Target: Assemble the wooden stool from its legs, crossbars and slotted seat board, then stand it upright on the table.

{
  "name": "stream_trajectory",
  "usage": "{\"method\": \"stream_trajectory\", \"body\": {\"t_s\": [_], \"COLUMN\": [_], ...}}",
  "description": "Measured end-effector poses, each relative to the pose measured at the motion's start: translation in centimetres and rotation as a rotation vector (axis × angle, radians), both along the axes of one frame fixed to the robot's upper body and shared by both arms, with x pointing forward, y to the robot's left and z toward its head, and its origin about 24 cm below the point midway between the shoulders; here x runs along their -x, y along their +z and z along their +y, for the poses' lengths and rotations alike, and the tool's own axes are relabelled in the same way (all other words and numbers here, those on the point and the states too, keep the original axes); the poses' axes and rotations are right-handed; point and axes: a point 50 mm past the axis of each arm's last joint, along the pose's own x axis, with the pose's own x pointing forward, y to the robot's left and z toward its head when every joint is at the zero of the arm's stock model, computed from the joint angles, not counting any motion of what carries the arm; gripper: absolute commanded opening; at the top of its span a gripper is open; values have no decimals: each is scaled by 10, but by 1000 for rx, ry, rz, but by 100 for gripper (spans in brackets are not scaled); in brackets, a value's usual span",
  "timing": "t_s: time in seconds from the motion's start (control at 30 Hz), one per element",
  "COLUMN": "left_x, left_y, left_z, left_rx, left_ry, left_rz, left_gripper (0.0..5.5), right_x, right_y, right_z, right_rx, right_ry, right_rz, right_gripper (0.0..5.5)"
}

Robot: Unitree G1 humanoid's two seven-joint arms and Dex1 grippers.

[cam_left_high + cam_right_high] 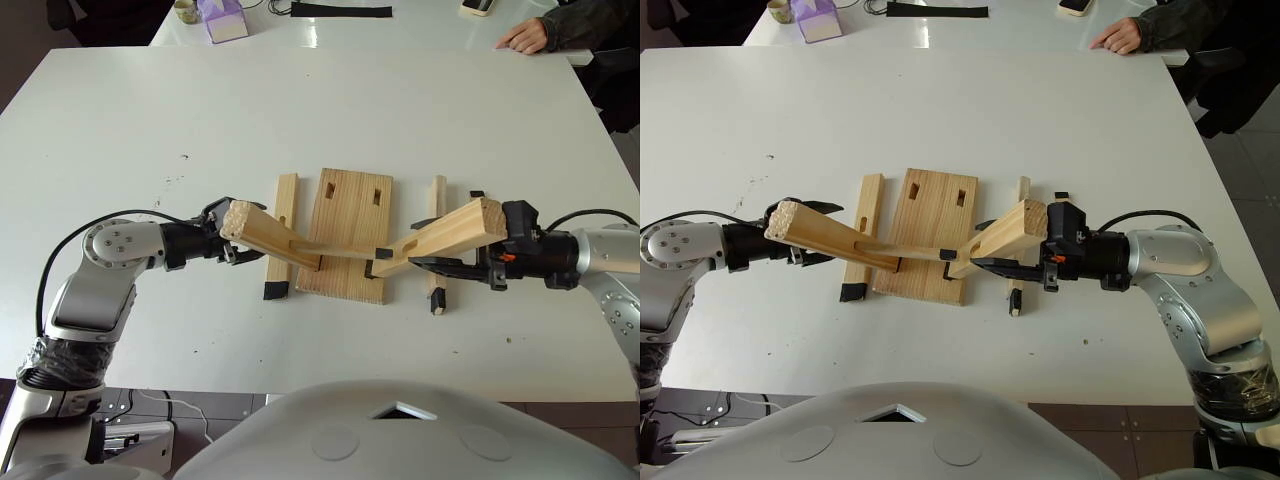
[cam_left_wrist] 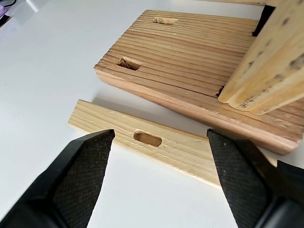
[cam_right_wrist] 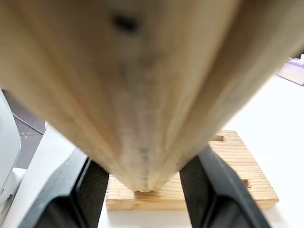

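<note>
Right now my right gripper [image 3: 145, 185] is clamped on the right leg [image 1: 455, 232], one finger on either side of it, and that leg slopes down towards the seat board [image 1: 345, 205]. My left gripper [image 2: 160, 135] stands wide with nothing between its fingers. The raised end of the left leg [image 1: 270, 237] sits just beside it, outside the fingers, and I cannot tell whether they touch. Both legs slant inward over the board, with a thin crossbar [image 1: 335, 247] running between their lower ends. The board lies flat with two slots showing in its top. A loose slotted rail [image 1: 285, 210] lies just beside its left edge, directly under my left gripper, and a thin stick [image 1: 437, 200] lies to its right. All this sits nearer the table's [image 1: 150, 130] near edge, with broad white surface to both sides and beyond.
</note>
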Motion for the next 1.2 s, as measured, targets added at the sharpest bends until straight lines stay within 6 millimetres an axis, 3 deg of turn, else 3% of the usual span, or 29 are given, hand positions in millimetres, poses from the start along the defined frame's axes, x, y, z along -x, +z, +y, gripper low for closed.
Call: {"method": "stream_trajectory", "body": {"t_s": [0.77,1.2], "left_x": [9,12], "left_y": [14,12], "left_z": [-12,-12], "left_rx": [54,53], "left_ry": [-133,-153], "left_rz": [32,45], "left_gripper": [362,362], "right_x": [-1,-15], "right_y": [-3,5], "right_z": [10,15], "right_rx": [54,57], "right_ry": [77,73], "right_rz": [-87,33], "right_gripper": [201,201]}}
